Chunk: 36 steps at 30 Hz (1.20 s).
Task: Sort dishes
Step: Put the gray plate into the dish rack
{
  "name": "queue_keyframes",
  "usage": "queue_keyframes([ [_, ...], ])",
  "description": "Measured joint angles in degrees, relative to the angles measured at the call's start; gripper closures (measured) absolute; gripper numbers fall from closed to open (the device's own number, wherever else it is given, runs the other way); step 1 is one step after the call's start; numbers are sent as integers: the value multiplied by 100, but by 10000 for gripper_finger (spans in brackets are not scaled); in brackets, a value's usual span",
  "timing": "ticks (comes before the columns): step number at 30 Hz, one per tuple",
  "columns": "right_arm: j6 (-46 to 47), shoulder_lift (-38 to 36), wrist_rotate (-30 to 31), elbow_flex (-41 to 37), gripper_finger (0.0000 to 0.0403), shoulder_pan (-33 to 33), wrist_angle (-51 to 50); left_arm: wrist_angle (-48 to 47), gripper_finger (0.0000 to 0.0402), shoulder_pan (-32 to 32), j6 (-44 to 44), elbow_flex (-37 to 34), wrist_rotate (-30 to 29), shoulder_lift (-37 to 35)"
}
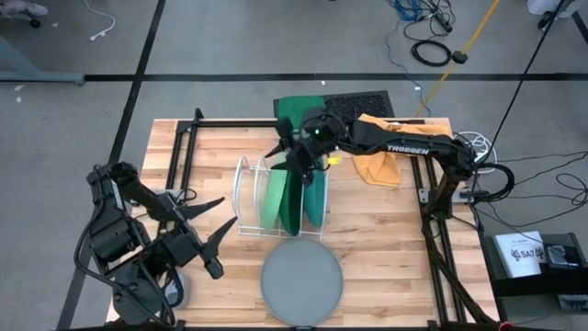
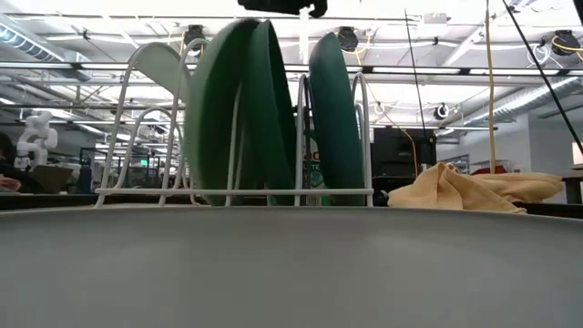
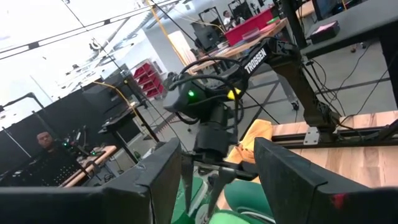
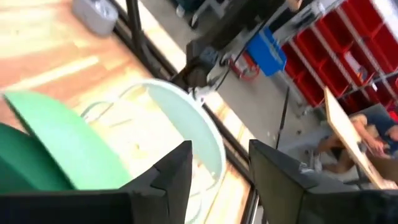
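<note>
Round grey plate [image 1: 301, 279] — flat, plain

So there's a light grey plate [image 1: 301, 280] lying flat on the table at the bottom centre of the high view. The others stand on edge, side by side, mid-frame: a light green plate [image 1: 273, 199], a dark green plate [image 1: 293, 204] and a teal plate [image 1: 315, 199].

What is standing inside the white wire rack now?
In the white wire rack, several plates stand on edge, light green to dark green and teal. They overlap, so their exact number is unclear. The right end effector hovers above them.
</note>
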Motion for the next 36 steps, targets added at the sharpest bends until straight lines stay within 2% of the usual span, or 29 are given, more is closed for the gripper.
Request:
queue_keyframes([
  [12, -161, -795, 1294, -2, 251, 915, -839, -26, 198, 13, -151, -4, 4, 0],
  [18, 386, -1352, 1554, -2, 252, 1422, -1551, -107, 198, 123, -384, -7, 42, 0],
  [25, 1314, -1687, 1564, -2, 252, 2177, -2933, -503, 198, 298, -1014, -7, 636, 0],
  [30, 2277, -1610, 1598, -2, 253, 2802, -3431, -525, 198, 464, -1053, -7, 1245, 109],
  [36, 3179, -1436, 2316, -288, 253, 3635, -3583, -439, 198, 623, -1056, -9, 2240, 466],
])
